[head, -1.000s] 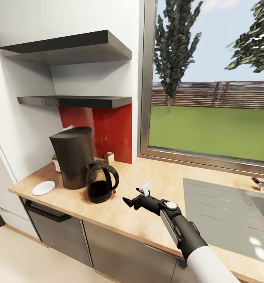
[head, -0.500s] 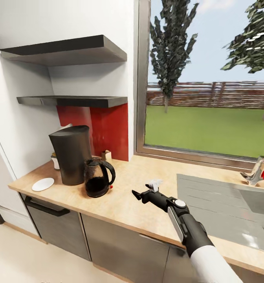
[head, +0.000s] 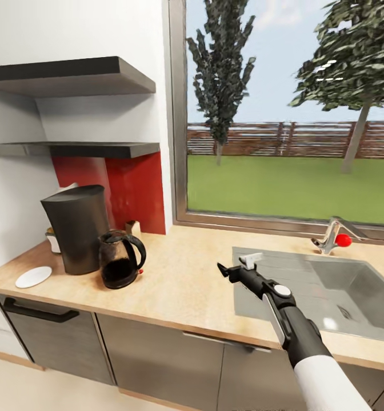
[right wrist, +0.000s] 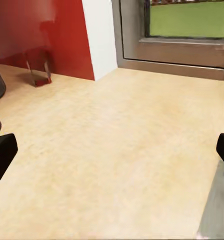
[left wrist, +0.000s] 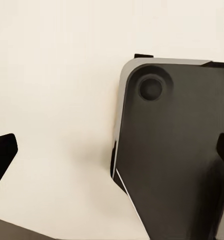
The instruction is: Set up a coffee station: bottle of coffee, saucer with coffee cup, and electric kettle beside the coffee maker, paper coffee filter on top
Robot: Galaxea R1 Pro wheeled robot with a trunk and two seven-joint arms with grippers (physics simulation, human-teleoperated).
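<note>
We hold our right gripper [head: 234,267] out over the countertop [head: 180,285], its jaws spread wide and holding nothing; in the right wrist view the two fingertips [right wrist: 3,152] sit at opposite edges of the frame with bare counter between them. Our left gripper [left wrist: 112,165] is likewise released and empty, its dark tips far apart above pale floor and a dark grey part of our own base [left wrist: 177,150].

Well beyond the right jaws, on the side away from the sink [head: 329,285], stands the coffee maker [head: 78,228], in its place on the counter. The electric kettle [head: 119,260] stands just beside it, on the side nearer our jaws, so we judge that step done. The saucer [head: 33,277] lies on the far side of the coffee maker, near it, with no cup on it. Something pale peeks over the top of the coffee maker [head: 66,187]; it may be the paper filter, but we cannot tell. A small pale object [head: 54,240] sits partly hidden behind the machine, and a small tan thing [head: 134,228] stands against the red backsplash [head: 138,191]; we cannot identify either.

The upper shelf shows only its underside, so we cannot say where the coffee bottle is. As we judge it, the cup onto the saucer and the bottle remain.
</note>
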